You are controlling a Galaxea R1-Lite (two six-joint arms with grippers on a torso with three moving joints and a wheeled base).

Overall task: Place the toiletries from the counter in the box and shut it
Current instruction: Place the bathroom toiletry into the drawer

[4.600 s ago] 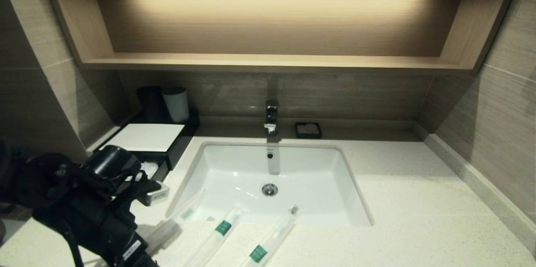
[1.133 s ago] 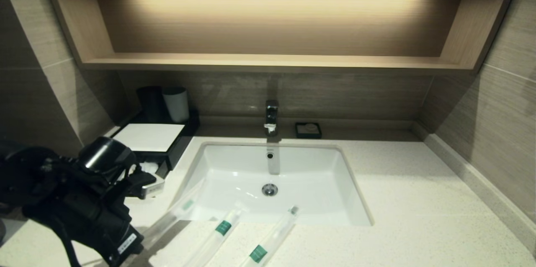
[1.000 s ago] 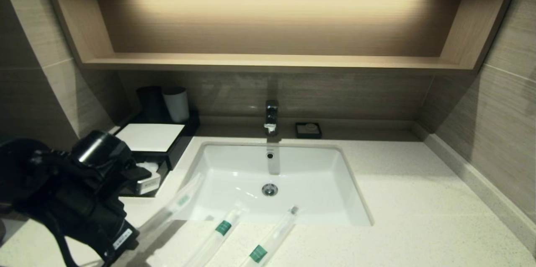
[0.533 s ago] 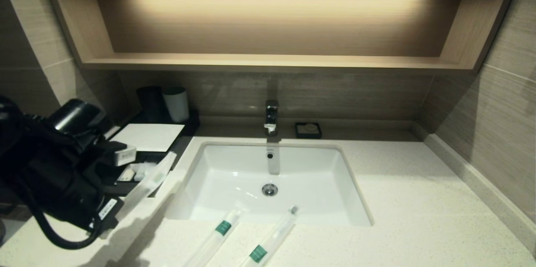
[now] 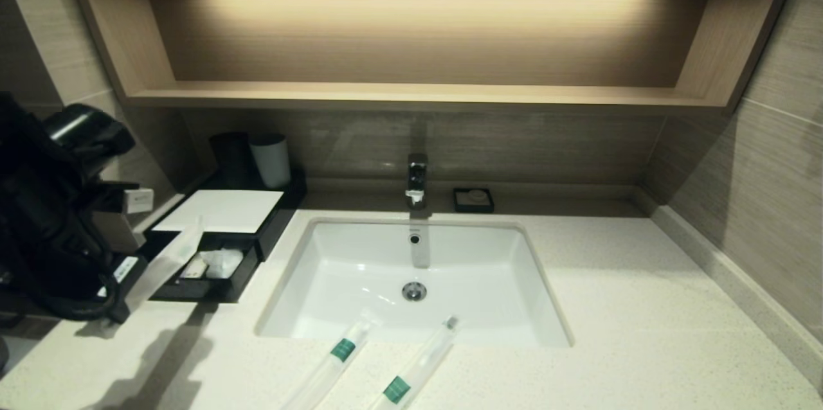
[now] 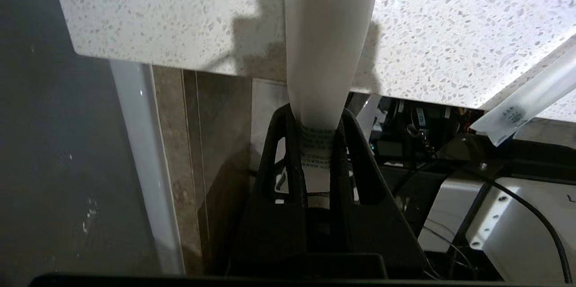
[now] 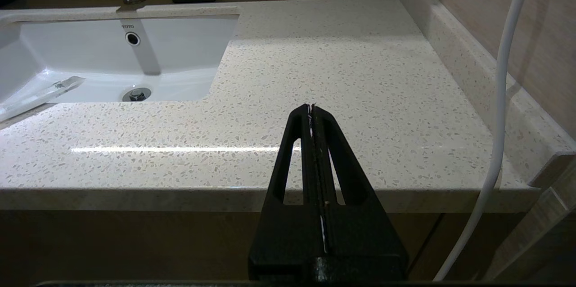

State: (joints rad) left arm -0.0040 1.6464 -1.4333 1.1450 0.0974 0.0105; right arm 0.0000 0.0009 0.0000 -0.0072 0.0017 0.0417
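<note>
The left gripper (image 6: 316, 143), clamped on a sleeved toiletry (image 5: 168, 261), holds it tilted over the box's (image 5: 222, 212) open drawer (image 5: 193, 288) at far left, while the right gripper (image 7: 313, 118) hangs closed, empty, off the surface's (image 7: 342, 75) near edge.

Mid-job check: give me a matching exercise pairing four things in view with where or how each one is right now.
Things:
1. left tool
2. right tool
3. drawer of the box
4. two green-banded toiletries

States:
a. pulled out, open
b. lying on the counter in front of the sink
c. shut on nothing, parked over the counter's front edge
d. shut on a sleeved toiletry

Pairs: 1-d, 2-c, 3-a, 4-b
</note>
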